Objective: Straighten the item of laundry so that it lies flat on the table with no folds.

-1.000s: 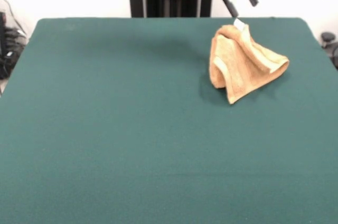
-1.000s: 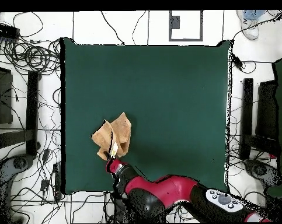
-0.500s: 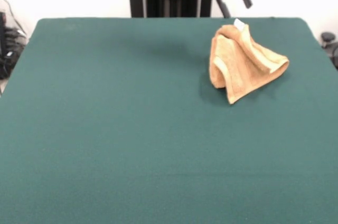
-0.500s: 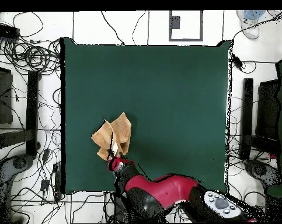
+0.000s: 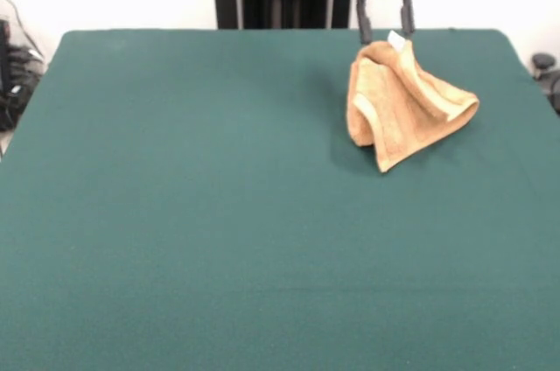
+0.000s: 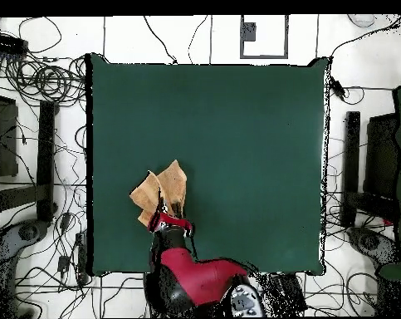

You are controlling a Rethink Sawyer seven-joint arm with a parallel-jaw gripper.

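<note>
The one pincer (image 5: 384, 31) hangs with its two dark fingers (image 5: 362, 24) spread well apart and pointing down at a slant from a red housing, and nothing is clamped between them. Their tips stand level with the top of the single item of laundry (image 5: 404, 104), one to either side of its raised peak; whether either tip actually touches the cloth is hard to say from the front view, since the fingers seem to sit slightly behind it. A small white tag (image 5: 396, 39) pokes up from that peak, just inside one fingertip. Below and in front of the pincer the golden-tan towel stands bunched in a tent-like heap with several folds, one lobe hanging toward the table and another spreading sideways. From overhead, the pincer (image 6: 167, 219) meets the towel (image 6: 162, 193) at its edge nearest the red arm (image 6: 191, 278). The one table (image 5: 192, 231) stretches dark green well beyond the pincer.
</note>
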